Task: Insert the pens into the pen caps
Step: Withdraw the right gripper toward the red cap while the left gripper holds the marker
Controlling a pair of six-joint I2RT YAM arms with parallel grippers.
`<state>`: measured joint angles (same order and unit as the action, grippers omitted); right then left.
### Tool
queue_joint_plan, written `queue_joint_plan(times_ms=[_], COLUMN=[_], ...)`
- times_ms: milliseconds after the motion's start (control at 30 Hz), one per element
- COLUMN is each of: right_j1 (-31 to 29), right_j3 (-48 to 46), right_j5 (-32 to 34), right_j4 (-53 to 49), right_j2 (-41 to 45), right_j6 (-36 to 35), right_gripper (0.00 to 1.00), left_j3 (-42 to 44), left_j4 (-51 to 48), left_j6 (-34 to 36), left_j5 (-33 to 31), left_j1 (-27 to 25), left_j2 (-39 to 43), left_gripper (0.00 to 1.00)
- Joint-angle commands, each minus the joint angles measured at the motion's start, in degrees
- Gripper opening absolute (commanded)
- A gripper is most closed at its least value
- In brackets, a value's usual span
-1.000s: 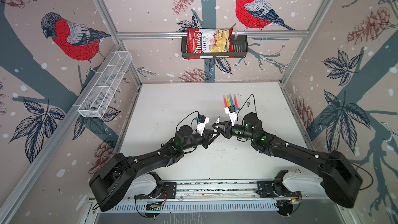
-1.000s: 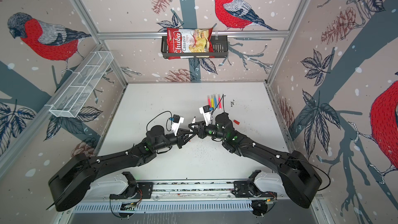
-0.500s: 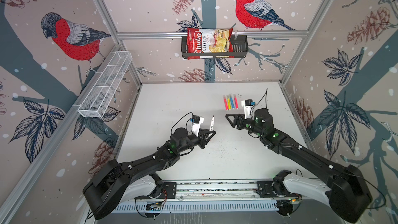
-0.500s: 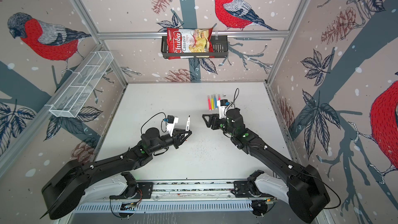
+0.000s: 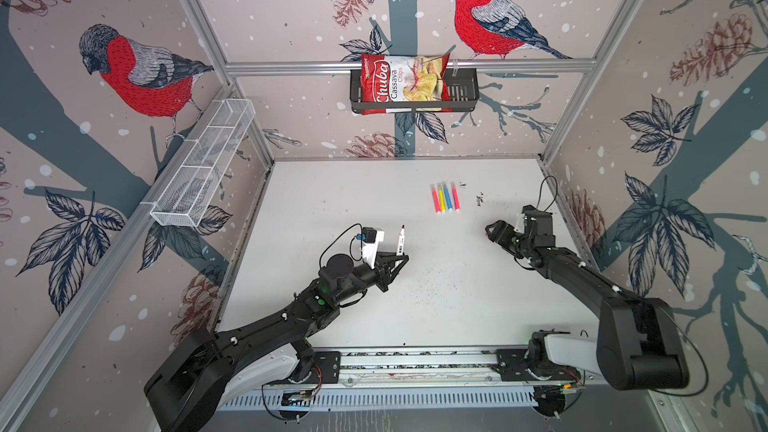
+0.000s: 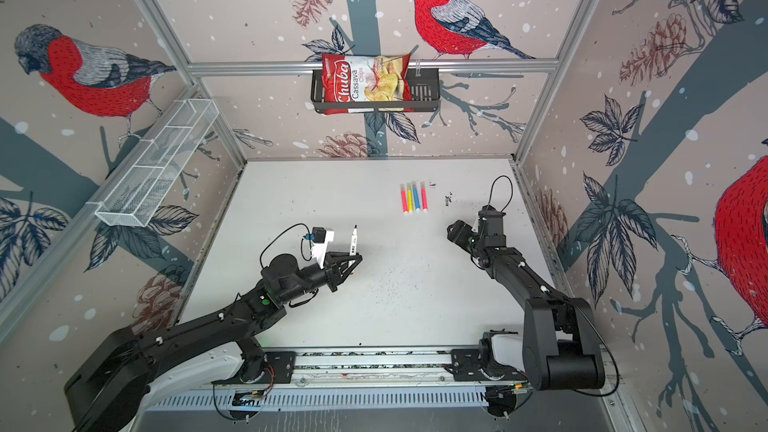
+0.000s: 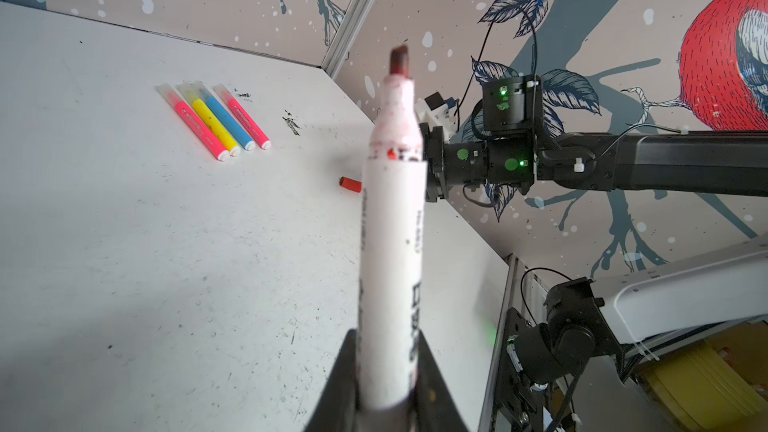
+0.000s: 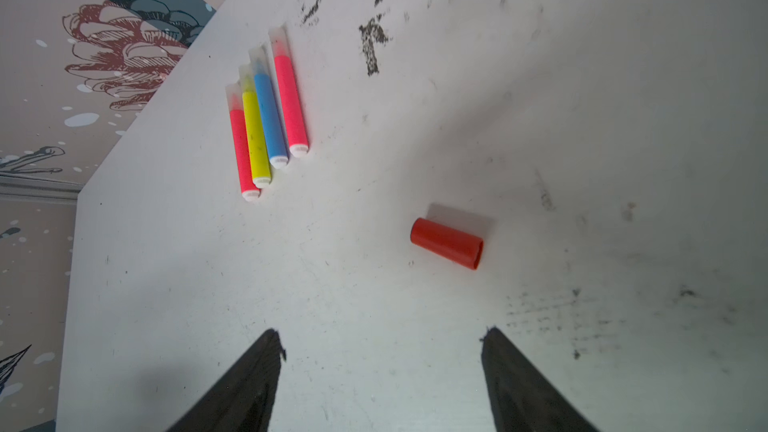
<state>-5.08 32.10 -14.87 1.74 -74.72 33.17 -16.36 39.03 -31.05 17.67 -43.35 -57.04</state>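
Four slim markers (image 5: 445, 197), pink, yellow, blue and pink, lie side by side and touching on my white bench (image 5: 332, 209), toward its far right. Each one wears a translucent whitish cap (image 8: 277, 37) over its tip. My left pincer (image 5: 397, 260) is pinching the lower barrel of the thick white-barrelled marker (image 7: 392, 243). It holds the marker nearly upright above the middle of the bench, with the bare red tip (image 7: 400, 61) pointing up. I see the short solid red plastic cap (image 8: 446, 243) lying on its side on the bench, apart from the four markers. My right pincer (image 8: 380, 338) hangs near that cap, its jaws spread wide and clear of it.
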Motion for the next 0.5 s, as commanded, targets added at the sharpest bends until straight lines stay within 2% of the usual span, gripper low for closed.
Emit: queue_joint_plan(times_ms=[0, 233, 467], right_j1=[-0.7, -0.1, 1.5], right_j3=[-1.2, -0.8, 3.9], right_j5=[-3.4, -3.7, -5.4], right_j4=[3.1, 5.2, 5.3], right_j2=[-2.6, -7.5, -14.7], right_j6=[1.5, 1.6, 1.6], right_gripper=[0.77, 0.77, 0.76], left_j3=[0.9, 1.7, 1.7], left_j4=[0.2, 1.5, 1.2], left_j6=[0.4, 0.3, 0.3], left_j5=[-1.4, -2.2, -2.4], left_j1=[0.0, 0.0, 0.0], left_j2=[0.8, 1.0, 1.1], left_gripper=[0.00, 0.00, 0.00])
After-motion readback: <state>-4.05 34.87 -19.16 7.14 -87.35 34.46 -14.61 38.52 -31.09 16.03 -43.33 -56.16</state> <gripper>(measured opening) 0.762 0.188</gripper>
